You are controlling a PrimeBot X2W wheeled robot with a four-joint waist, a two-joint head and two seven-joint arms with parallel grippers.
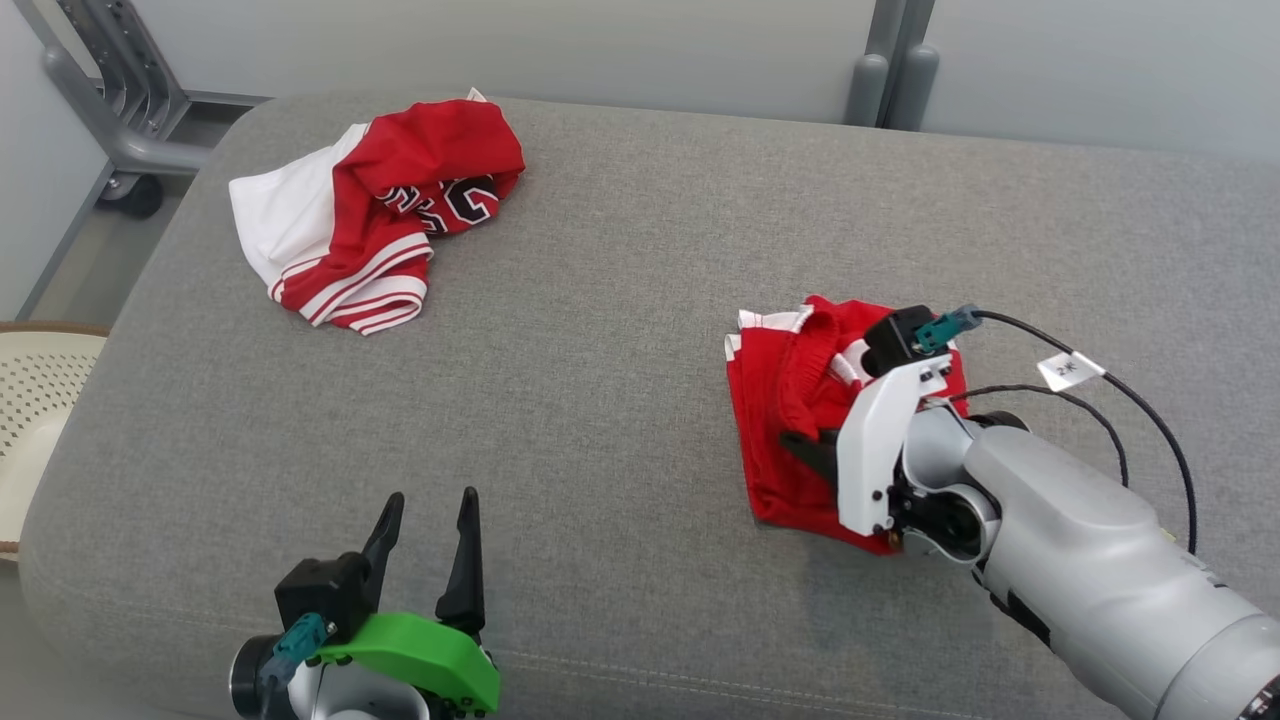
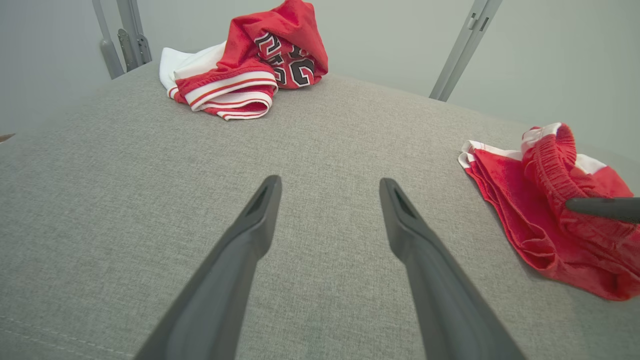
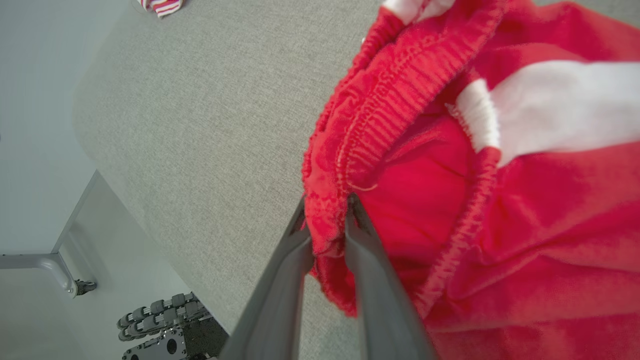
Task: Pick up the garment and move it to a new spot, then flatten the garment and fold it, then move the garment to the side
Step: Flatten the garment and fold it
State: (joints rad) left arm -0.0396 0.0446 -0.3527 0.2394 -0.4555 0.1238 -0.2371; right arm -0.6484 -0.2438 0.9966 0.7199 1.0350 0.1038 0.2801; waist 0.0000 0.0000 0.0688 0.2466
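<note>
Head view first: your folded red fabric shorts with white trim lie on the right half of the grey upholstered bench, and the right gripper is down on their near edge. The left gripper sits at the lower left, its 2 fingers spread wide and holding nothing. A crumpled red-and-white jersey lies well apart at the far left; leave it alone.

Left wrist view: wide-open fingers over bare bench, the shorts off to the right with 1 dark finger of the other arm laid across them.

Right wrist view: the 2 fingers stand close together, pinching a bunch of the ribbed elastic waistband. Whether that pinch is firm or slack, I cannot quite tell. I judge this to be still the folding. Keep your lift low so the fold holds its stack, and open only once the cloth rests flat.
</note>
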